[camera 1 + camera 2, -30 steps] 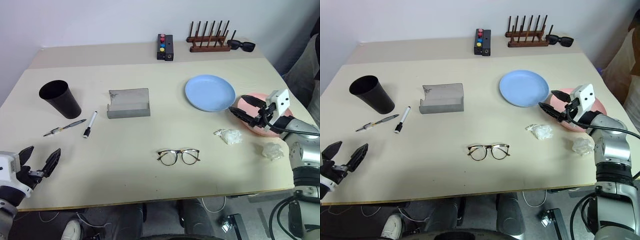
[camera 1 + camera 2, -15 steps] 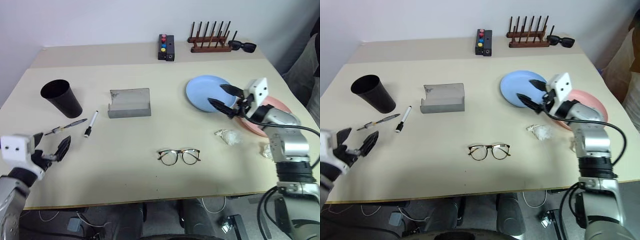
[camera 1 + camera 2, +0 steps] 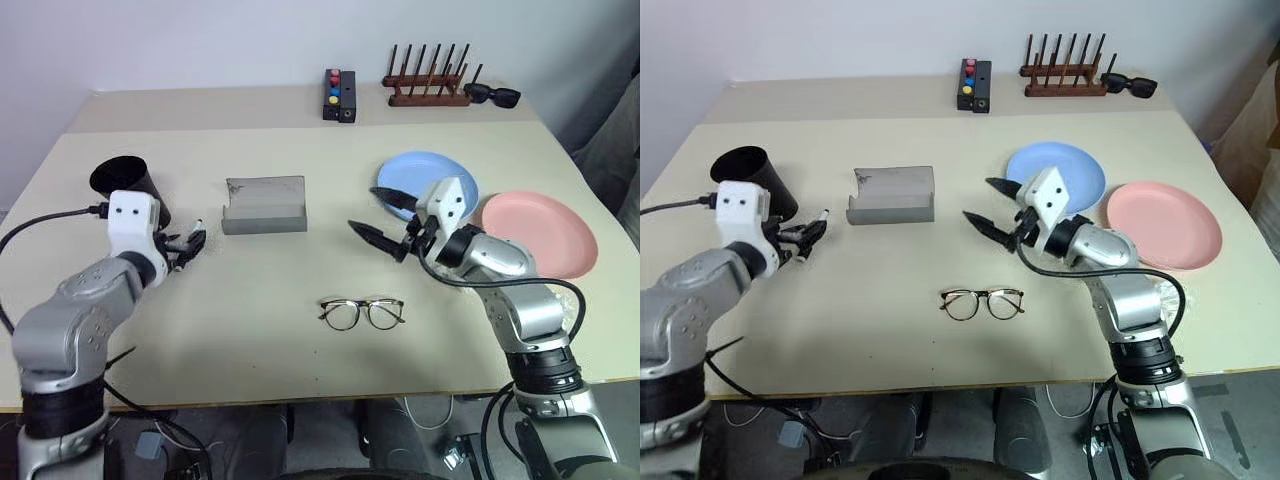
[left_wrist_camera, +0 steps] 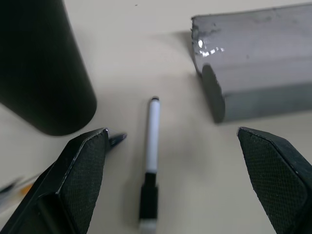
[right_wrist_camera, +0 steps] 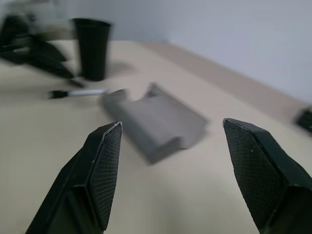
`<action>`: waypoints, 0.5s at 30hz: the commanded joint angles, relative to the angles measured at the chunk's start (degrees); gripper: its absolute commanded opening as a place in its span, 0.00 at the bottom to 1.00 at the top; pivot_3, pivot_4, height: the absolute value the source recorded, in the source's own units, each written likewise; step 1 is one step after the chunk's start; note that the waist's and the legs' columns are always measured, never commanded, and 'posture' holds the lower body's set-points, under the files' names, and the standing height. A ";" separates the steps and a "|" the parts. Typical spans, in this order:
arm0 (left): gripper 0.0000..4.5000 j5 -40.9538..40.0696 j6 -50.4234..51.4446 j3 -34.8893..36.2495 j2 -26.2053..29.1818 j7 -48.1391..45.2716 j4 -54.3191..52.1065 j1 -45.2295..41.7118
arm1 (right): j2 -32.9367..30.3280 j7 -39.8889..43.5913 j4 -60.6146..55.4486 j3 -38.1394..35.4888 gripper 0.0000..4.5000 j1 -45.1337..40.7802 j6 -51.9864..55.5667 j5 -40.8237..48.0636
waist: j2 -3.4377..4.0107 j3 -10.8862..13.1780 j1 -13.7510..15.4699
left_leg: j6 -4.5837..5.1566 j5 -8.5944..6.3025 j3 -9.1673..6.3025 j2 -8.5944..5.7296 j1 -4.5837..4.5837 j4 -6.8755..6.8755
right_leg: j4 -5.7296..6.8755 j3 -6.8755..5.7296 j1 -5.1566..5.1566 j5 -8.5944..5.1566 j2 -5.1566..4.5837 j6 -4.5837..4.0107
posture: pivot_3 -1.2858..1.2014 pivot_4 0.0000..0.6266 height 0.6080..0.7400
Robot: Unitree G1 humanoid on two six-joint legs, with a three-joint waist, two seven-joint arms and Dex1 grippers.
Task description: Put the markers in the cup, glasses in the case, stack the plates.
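The left gripper (image 4: 170, 180) has its jaws spread wide above the white marker (image 4: 151, 146), beside the black cup (image 3: 125, 186). The right gripper (image 3: 380, 214), jaws also apart and empty, hangs between the open grey case (image 3: 264, 205) and blue plate (image 3: 430, 172). The glasses (image 3: 362, 312) lie nearer on the tabletop (image 3: 250, 320), the pink plate (image 3: 540, 228) off to the right.

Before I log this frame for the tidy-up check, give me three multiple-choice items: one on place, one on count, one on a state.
1. Where do the glasses lie?
A. in the case
B. on the bare table, nearer the robot than the case
C. on the pink plate

2. How many plates are out?
A. one
B. two
C. three

3. The case is:
A. open
B. shut
C. upside down

B: glasses lie alone on the tabletop.
B: blue plate and pink plate lie side by side, unstacked.
A: its lid stands up.
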 commanded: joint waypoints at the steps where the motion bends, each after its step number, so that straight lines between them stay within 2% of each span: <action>1: 0.96 3.12 3.18 -1.80 -0.19 2.54 2.78 -3.11 | 0.14 1.23 -3.14 1.84 0.75 0.46 0.19 0.17 | 0.00 0.00 -0.17 | 0.00 0.00 0.00 0.00 0.00 0.00 | 0.00 0.00 -0.01 0.00 0.00 0.00 | 0.52 0.24 0.99; 7: 0.96 6.83 4.19 -3.80 -2.40 4.16 11.12 -8.27 | 3.60 -0.31 -3.40 5.15 0.75 0.46 -0.26 -1.12 | 0.00 0.00 -0.06 | 0.00 0.00 -0.03 0.01 0.00 -0.01 | 0.02 0.00 -0.02 0.00 0.03 0.00 | 0.52 0.24 0.99; 15: 0.96 9.35 6.46 -4.63 -5.89 4.81 15.96 -11.44 | 5.86 -1.32 -4.63 7.43 0.75 1.46 -0.21 -1.70 | -0.02 0.00 0.07 | -0.01 0.00 -0.04 0.00 -0.02 0.01 | 0.01 0.00 -0.01 0.01 0.03 0.01 | 0.52 0.24 0.99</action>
